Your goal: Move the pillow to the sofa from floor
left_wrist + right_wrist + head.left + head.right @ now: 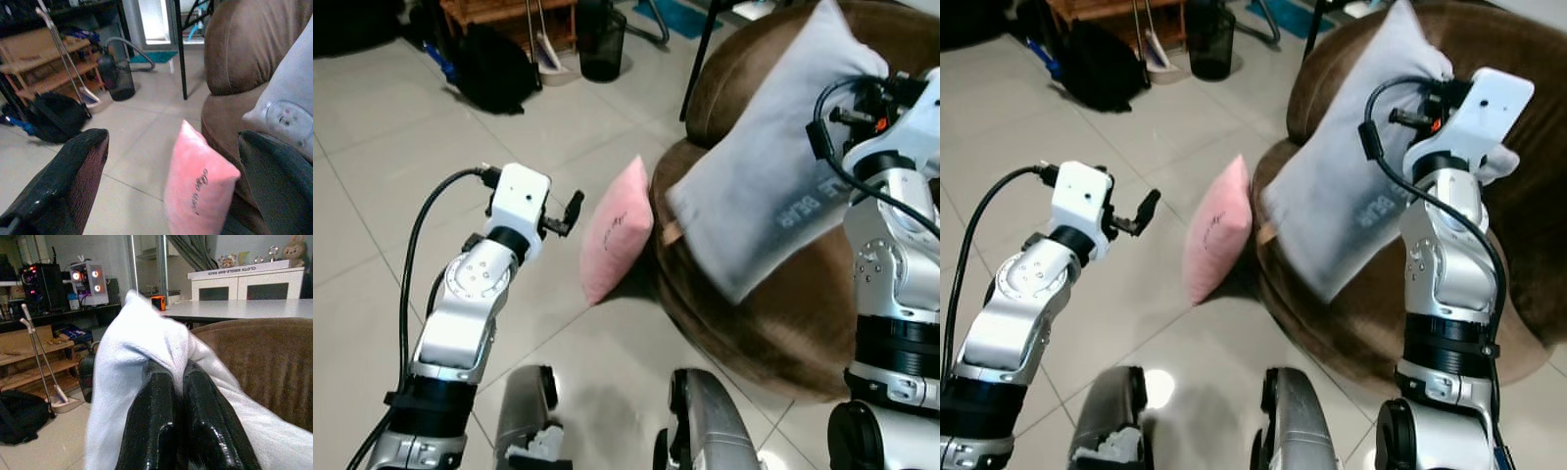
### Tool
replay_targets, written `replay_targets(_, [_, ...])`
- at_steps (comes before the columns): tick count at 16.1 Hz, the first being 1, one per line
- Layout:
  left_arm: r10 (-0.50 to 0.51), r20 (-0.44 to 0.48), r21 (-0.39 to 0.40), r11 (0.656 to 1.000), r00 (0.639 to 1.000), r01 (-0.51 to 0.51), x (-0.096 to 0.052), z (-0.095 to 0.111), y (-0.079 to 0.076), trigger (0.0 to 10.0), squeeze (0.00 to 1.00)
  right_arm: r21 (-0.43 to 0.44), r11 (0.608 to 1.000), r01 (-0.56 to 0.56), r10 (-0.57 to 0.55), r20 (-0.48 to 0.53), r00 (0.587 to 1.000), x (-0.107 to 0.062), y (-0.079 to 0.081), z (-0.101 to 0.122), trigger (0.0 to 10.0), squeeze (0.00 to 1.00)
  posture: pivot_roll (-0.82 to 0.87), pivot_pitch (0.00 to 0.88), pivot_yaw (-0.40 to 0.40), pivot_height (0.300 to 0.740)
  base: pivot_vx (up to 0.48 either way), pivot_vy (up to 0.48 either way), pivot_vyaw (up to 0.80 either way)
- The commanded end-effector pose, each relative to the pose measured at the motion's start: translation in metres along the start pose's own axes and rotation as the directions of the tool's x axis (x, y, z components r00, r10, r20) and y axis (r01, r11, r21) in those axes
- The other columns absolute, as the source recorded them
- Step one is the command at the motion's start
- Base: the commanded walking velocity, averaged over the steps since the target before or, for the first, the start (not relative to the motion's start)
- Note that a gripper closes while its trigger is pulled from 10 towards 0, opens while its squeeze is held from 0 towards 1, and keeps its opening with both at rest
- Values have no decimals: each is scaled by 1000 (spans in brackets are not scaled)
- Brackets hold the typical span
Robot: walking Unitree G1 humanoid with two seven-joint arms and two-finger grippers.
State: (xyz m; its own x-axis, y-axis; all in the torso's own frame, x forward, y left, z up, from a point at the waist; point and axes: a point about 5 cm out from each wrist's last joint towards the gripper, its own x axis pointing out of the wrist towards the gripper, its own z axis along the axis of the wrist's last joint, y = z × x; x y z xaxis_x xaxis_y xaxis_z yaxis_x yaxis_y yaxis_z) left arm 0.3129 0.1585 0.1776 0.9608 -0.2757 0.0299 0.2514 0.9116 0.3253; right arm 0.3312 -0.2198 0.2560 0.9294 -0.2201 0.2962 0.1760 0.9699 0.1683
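The right gripper (178,418) pinches a thin fold of the grey pillow (773,157) above the brown sofa (783,323); it may slip. The left gripper (171,191), spread, faces a pink pillow (615,230) on the floor.

arms: silver, white wrist blocks | cables: black | hand fingers: black

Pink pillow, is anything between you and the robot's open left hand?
No, nothing visible blocks it. The pink pillow stands on the tiled floor, leaning against the brown sofa. The left hand is open beside it with only bare floor between. The right hand is pinching the grey pillow over the sofa.
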Motion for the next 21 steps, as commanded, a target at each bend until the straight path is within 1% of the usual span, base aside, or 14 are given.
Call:
replay_targets(1, [15,44,27,1000,999,-16,-2,10,2,10000,0,0,1000,17,-17,47,999,-6,-4,12,10000,0,73,42,-101,661,0,0,0])
replay_targets(2, [28,56,-33,999,998,-26,-4,11,4,10000,0,-9,1000,-2,2,7,1000,-20,0,1,10000,0,65,38,-92,671,0,0,0])
replay_targets(3, [30,60,-55,998,998,-26,-4,11,2,10000,0,-21,1000,-9,9,-14,1000,-27,3,-5,10000,0,66,36,-86,676,0,0,0])
replay_targets(4, [16,64,-52,999,998,-13,-4,10,-1,10000,0,-28,1000,-11,10,-32,999,-33,3,-11,10000,0,66,36,-86,681,0,0,0])
replay_targets(5, [-41,70,-22,999,997,42,-5,7,-12,10000,0,-15,1000,25,-27,-89,996,-54,-1,-29,10000,0,58,29,-65,696,0,0,0])
replay_targets(7, [-64,72,-39,997,995,67,-4,5,-19,10000,0,-13,998,63,-65,-138,988,-67,-3,-44,10000,0,45,25,-43,711,0,0,0])
replay_targets(8, [-97,80,-37,994,992,100,-3,6,-27,10000,0,-2,996,87,-86,-156,984,-71,-2,-49,10000,0,36,26,-32,721,0,0,0])
replay_targets(11, [-102,90,-53,993,991,107,-1,9,-31,10000,0,16,994,106,-102,-151,983,-72,0,-44,10000,0,28,25,-27,740,0,0,0])
replay_targets(12, [-99,66,-73,992,993,104,0,7,-31,10000,0,17,995,103,-99,-148,984,-71,0,-42,10000,0,31,24,-32,740,0,0,0])
replay_targets(14, [-97,60,-40,994,994,99,0,5,-29,10000,0,-36,997,61,-66,-170,983,-72,5,-46,10000,0,34,22,-37,740,0,0,0])
replay_targets(15, [-77,60,-46,996,995,80,1,4,-26,10000,0,-28,999,30,-35,-199,979,-74,10,-51,10000,0,38,18,-41,740,0,0,0])
replay_targets(16, [-54,58,-66,996,997,58,3,5,-22,10000,0,-19,1000,22,-26,-232,972,-76,13,-56,10000,0,39,18,-45,740,0,0,0])
replay_targets(17, [-41,55,-78,996,998,45,5,5,-20,10000,0,-19,1000,18,-22,-245,969,-77,15,-59,10000,0,40,20,-48,740,0,0,-694])
replay_targets(21, [-65,61,-62,996,996,68,6,6,-21,10000,0,-6,1000,17,-18,-251,968,-77,17,-60,10000,0,42,20,-39,740,277,0,-800])
